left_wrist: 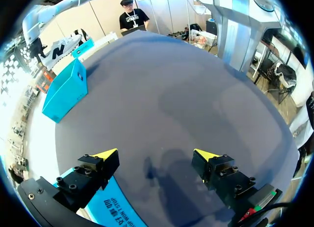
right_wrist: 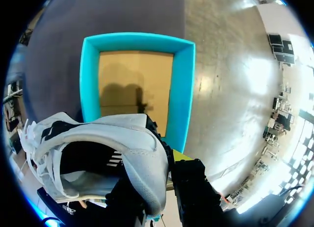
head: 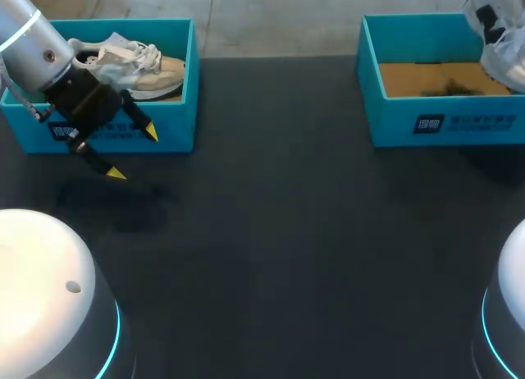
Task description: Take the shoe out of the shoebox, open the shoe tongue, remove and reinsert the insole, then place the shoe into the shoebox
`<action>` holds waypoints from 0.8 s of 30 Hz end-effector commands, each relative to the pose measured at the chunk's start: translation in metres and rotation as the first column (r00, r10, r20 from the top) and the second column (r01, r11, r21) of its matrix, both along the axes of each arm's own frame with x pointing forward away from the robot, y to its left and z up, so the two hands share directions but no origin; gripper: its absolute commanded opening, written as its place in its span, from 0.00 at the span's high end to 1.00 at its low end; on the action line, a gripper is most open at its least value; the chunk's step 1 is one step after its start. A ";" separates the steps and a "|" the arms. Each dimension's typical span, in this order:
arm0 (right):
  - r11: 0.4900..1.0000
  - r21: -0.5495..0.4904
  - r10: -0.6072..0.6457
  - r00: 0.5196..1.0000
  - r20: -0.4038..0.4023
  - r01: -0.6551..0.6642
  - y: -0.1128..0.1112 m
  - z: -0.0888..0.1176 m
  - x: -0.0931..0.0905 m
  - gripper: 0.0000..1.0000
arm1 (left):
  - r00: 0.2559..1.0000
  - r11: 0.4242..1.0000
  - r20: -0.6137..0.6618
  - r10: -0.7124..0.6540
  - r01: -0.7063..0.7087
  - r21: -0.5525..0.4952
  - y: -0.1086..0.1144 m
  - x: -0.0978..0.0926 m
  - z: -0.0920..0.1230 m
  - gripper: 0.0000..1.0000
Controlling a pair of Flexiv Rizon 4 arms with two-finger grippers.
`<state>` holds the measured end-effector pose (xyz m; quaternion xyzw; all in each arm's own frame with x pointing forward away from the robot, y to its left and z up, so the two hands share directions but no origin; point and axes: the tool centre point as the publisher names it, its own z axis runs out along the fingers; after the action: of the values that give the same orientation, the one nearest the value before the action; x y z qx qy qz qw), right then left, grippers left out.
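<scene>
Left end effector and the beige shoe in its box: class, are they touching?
Apart. In the head view the left end effector hangs outside the shoebox front; the beige shoe lies inside.

We can read no print: white marks on the left shoebox (head: 176, 116), beside our left fingers (head: 151, 132), and the right shoebox (head: 394, 121) are illegible.

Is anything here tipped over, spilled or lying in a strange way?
Nothing stands out. The beige shoe lies in the upright left shoebox; the white shoe is held above the empty, upright right shoebox.
</scene>
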<state>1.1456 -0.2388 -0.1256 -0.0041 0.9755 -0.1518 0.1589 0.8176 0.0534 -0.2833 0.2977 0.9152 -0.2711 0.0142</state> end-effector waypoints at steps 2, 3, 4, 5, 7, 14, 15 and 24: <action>1.000 -0.007 -0.010 1.000 -0.023 0.010 -0.004 0.006 0.018 1.00 | 1.000 1.000 0.001 0.000 0.000 0.003 0.000 -0.001 0.000 0.00; 1.000 0.001 -0.015 1.000 -0.021 0.015 -0.006 0.006 0.020 1.00 | 1.000 1.000 0.001 0.000 0.000 0.003 0.000 -0.001 0.000 0.00; 1.000 0.006 -0.020 1.000 -0.021 0.020 -0.009 0.005 0.022 1.00 | 1.000 1.000 0.001 0.000 0.000 0.003 0.000 -0.001 0.000 0.00; 1.000 0.009 -0.022 1.000 -0.022 0.022 -0.010 0.005 0.023 1.00 | 1.000 1.000 0.001 0.000 0.000 0.003 0.000 -0.001 0.000 0.00; 0.999 0.026 -0.023 0.999 -0.025 0.024 -0.014 0.003 0.025 1.00 | 1.000 1.000 0.001 0.000 0.000 0.003 0.000 -0.001 0.000 0.00; 0.987 0.041 -0.155 0.986 -0.062 0.158 -0.028 0.002 0.032 1.00 | 1.000 1.000 0.001 0.000 0.000 0.003 0.000 -0.001 0.000 0.00; 0.980 0.037 -0.191 0.979 -0.068 0.194 -0.030 0.003 0.032 1.00 | 1.000 1.000 0.001 0.000 0.000 0.003 0.000 -0.001 0.000 0.00; 0.790 0.037 -0.611 0.791 -0.038 0.612 -0.048 0.009 0.027 1.00 | 1.000 1.000 0.001 0.000 0.000 0.003 0.000 -0.001 0.000 0.00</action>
<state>1.1660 -0.2890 -0.1236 0.1899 0.9614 -0.1583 0.1204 0.8176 0.0534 -0.2833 0.2977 0.9152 -0.2711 0.0142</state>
